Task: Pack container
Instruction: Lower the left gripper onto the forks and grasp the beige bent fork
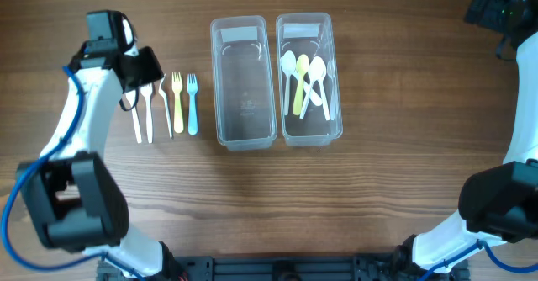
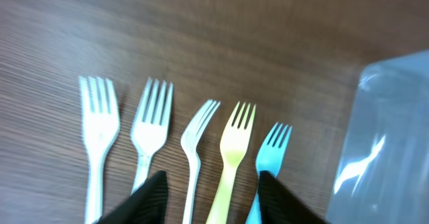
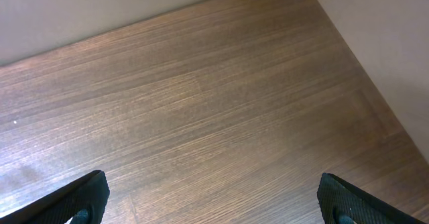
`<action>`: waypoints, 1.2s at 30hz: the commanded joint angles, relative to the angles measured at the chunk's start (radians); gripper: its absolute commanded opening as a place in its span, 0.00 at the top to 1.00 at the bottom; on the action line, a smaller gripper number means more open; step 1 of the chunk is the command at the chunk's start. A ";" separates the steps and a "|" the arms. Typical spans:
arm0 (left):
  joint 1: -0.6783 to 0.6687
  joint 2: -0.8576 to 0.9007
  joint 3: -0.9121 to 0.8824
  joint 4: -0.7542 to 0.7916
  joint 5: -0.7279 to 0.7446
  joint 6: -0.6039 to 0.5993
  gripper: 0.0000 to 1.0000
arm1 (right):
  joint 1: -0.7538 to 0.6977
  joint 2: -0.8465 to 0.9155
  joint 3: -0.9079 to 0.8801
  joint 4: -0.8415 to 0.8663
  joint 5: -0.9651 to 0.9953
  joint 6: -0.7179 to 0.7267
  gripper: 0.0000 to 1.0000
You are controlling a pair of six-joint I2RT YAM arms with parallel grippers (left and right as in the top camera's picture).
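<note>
Left gripper [image 2: 211, 184] open above forks [image 2: 149, 120], gripping nothing.
Right gripper [image 3: 211, 184] wide open, empty; spoons [image 1: 304, 81] in center-right container [image 1: 335, 79].

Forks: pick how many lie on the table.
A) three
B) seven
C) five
C: five forks lie in a row on the table, three white, one yellow and one blue.

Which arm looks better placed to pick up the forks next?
Left. The left hand hovers open right above the forks; the right hand is off at the table's corner, facing bare wood.
</note>
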 commanded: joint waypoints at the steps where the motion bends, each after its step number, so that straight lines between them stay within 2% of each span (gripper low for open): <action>1: -0.005 0.053 0.019 0.006 0.058 -0.056 0.52 | 0.003 0.010 -0.002 0.004 0.018 -0.006 0.00; 5: -0.005 0.064 0.019 -0.001 0.058 -0.073 0.46 | 0.003 0.010 -0.002 0.004 0.018 -0.006 0.00; 7: -0.005 0.064 0.019 -0.002 0.057 -0.073 0.29 | 0.003 0.010 -0.002 0.004 0.018 -0.006 0.00; 8: -0.005 0.064 0.019 -0.003 0.057 -0.072 0.28 | 0.003 0.010 -0.002 0.004 0.018 -0.006 0.00; 11: -0.005 0.066 0.019 -0.013 0.052 -0.072 0.41 | 0.003 0.010 -0.002 0.004 0.018 -0.006 0.00; 20: -0.005 0.122 0.019 -0.074 0.027 -0.072 0.41 | 0.003 0.010 -0.002 0.004 0.018 -0.006 0.00; 36: -0.005 0.193 0.019 -0.065 0.010 -0.072 0.46 | 0.003 0.010 -0.002 0.004 0.018 -0.006 0.00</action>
